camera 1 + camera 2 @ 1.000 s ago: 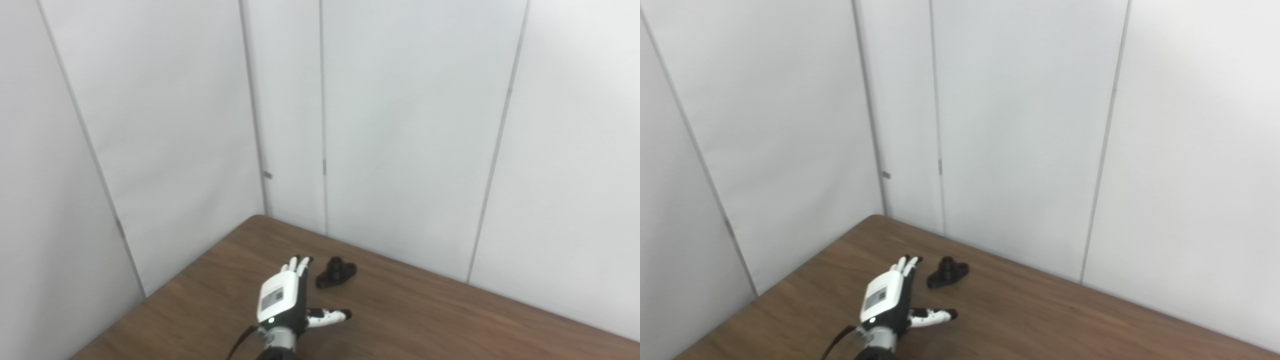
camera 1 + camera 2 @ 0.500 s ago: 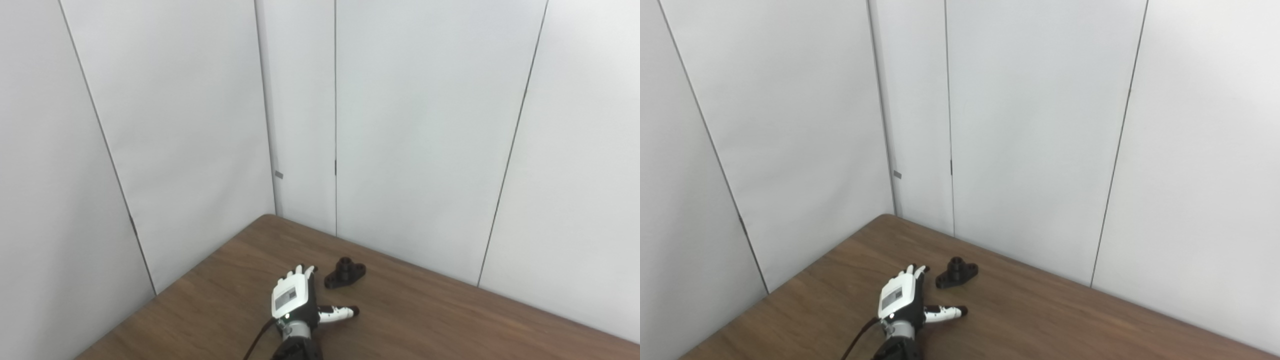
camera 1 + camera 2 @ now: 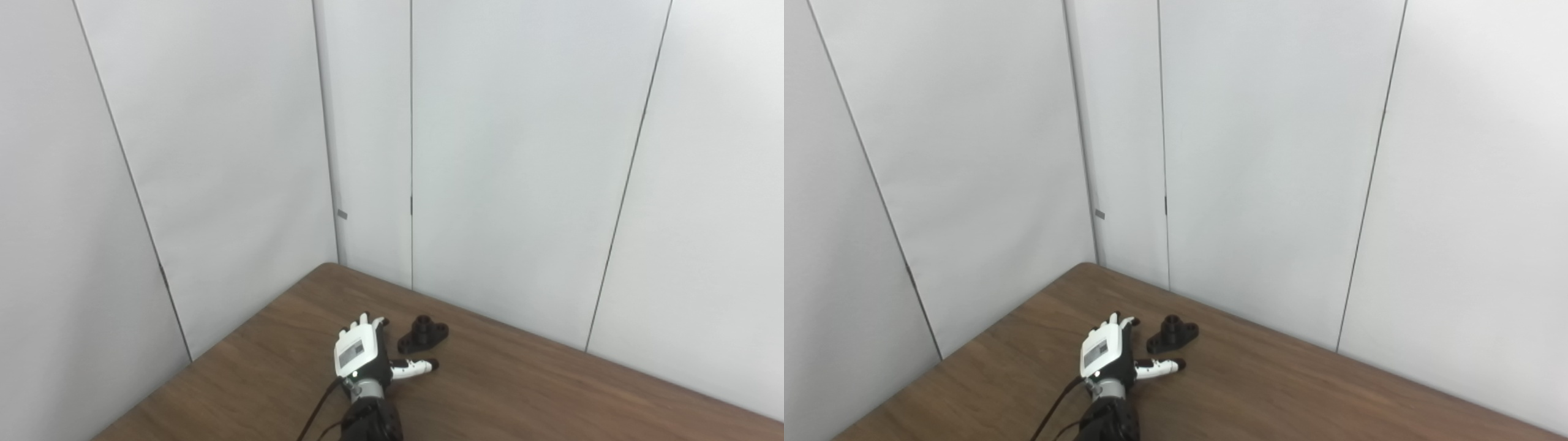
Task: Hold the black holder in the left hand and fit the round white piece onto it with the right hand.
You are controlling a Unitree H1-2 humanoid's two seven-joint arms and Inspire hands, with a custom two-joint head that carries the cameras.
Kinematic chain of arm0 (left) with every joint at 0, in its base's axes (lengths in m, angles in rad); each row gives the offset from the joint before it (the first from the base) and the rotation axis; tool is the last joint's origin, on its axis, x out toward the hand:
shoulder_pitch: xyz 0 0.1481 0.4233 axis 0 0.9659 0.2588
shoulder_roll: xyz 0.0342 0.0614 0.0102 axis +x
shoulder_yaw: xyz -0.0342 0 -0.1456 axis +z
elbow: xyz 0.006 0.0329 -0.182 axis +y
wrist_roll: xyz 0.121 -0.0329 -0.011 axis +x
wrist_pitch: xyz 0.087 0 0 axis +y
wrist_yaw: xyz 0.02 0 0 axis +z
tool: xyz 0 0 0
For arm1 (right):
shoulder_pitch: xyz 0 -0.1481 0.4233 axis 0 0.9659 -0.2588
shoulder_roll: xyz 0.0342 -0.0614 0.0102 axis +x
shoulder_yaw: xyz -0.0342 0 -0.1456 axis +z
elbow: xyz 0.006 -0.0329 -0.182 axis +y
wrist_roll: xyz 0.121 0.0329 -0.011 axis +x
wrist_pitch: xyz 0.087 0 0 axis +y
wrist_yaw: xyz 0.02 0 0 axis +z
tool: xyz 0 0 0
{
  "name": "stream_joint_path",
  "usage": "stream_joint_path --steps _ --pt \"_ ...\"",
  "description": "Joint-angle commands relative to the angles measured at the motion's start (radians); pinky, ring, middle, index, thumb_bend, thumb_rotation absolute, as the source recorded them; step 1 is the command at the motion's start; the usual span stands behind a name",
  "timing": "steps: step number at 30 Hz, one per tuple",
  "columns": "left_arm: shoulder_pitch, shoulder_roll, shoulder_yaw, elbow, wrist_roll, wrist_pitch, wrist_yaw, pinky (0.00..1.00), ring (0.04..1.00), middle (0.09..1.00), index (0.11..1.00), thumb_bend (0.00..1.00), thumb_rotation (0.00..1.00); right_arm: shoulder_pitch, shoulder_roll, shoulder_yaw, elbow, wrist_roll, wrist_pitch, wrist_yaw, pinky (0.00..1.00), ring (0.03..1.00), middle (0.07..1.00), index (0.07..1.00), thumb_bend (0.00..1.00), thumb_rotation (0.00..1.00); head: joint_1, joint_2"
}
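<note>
The black holder [image 3: 423,334], a flat piece with a raised round collar, lies on the brown table [image 3: 520,386] toward its far corner. My left hand [image 3: 361,355] is open just left of it, fingers stretched toward the far wall and thumb [image 3: 416,367] pointing right, in front of the holder. Hand and holder are close but apart. The same holder [image 3: 1172,335] and left hand [image 3: 1107,354] show in the right eye view. No round white piece is visible. My right hand is out of both views.
White wall panels [image 3: 520,153] close off the table's far edges and meet at a corner behind the holder. The table's left edge [image 3: 245,324] runs diagonally along the left panel. A black cable [image 3: 315,413] trails from my left wrist.
My left hand has moved forward, closer to the holder, with its thumb now nearer the holder's front. The camera shifted a little after the earliest frames.
</note>
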Motion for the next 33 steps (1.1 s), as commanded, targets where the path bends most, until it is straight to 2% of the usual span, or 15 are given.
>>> stream_joint_path --steps 1,7,13,18,22,25,26,28,31,33 --pt "-0.033 0.013 -0.010 0.037 -0.039 -0.010 0.005 1.00 0.987 0.999 0.841 1.00 0.36 0.014 0.004 -0.010 -0.025 0.009 0.008 -0.003 1.00 0.998 0.970 0.910 0.27 0.57 -0.003 0.001" --pt "-0.050 0.010 -0.019 0.085 -0.096 -0.037 0.035 1.00 0.999 1.000 0.795 1.00 0.29 0.028 0.010 -0.011 -0.041 0.023 0.011 -0.012 1.00 1.000 0.966 0.908 0.29 0.57 -0.014 0.012" --pt "-0.044 0.010 -0.051 0.093 -0.107 -0.047 0.057 1.00 0.986 0.983 0.715 1.00 0.23 0.034 0.009 -0.007 -0.050 0.014 0.008 -0.015 1.00 1.000 0.961 0.899 0.34 0.58 -0.019 0.012" --pt "-0.042 0.012 -0.068 0.112 -0.116 -0.055 0.089 1.00 0.966 0.962 0.664 1.00 0.20 0.035 0.009 -0.008 -0.045 0.014 0.000 -0.013 1.00 1.000 0.963 0.903 0.33 0.58 -0.023 0.013" --pt "-0.048 0.017 -0.084 0.143 -0.123 -0.058 0.101 1.00 0.954 0.948 0.586 0.96 0.13 0.036 0.011 -0.009 -0.045 0.012 -0.003 -0.015 1.00 0.994 0.954 0.895 0.34 0.57 -0.026 0.015" --pt "-0.050 0.024 -0.106 0.152 -0.118 -0.049 0.107 0.96 0.932 0.919 0.513 0.92 0.10 0.035 0.013 -0.010 -0.039 0.013 -0.015 -0.013 1.00 0.999 0.957 0.891 0.34 0.58 -0.028 0.015" --pt "-0.048 0.027 -0.115 0.151 -0.115 -0.049 0.108 0.97 0.939 0.919 0.500 0.73 0.08 0.034 0.013 -0.010 -0.036 0.012 -0.019 -0.013 1.00 0.996 0.955 0.887 0.35 0.59 -0.028 0.015" --pt "-0.045 0.037 -0.141 0.155 -0.098 -0.046 0.115 0.91 0.926 0.892 0.487 0.57 0.06 0.034 0.013 -0.009 -0.035 0.009 -0.020 -0.013 1.00 0.994 0.954 0.891 0.36 0.60 -0.030 0.015" --pt "-0.043 0.043 -0.163 0.161 -0.089 -0.034 0.132 0.83 0.905 0.858 0.481 0.53 0.05 0.035 0.015 -0.008 -0.038 0.004 -0.018 -0.016 1.00 0.991 0.945 0.889 0.35 0.60 -0.033 0.016" --pt "-0.042 0.044 -0.168 0.159 -0.094 -0.035 0.129 0.81 0.897 0.847 0.480 0.52 0.05 0.035 0.016 -0.008 -0.043 0.006 -0.012 -0.016 1.00 0.988 0.939 0.884 0.35 0.60 -0.034 0.016"
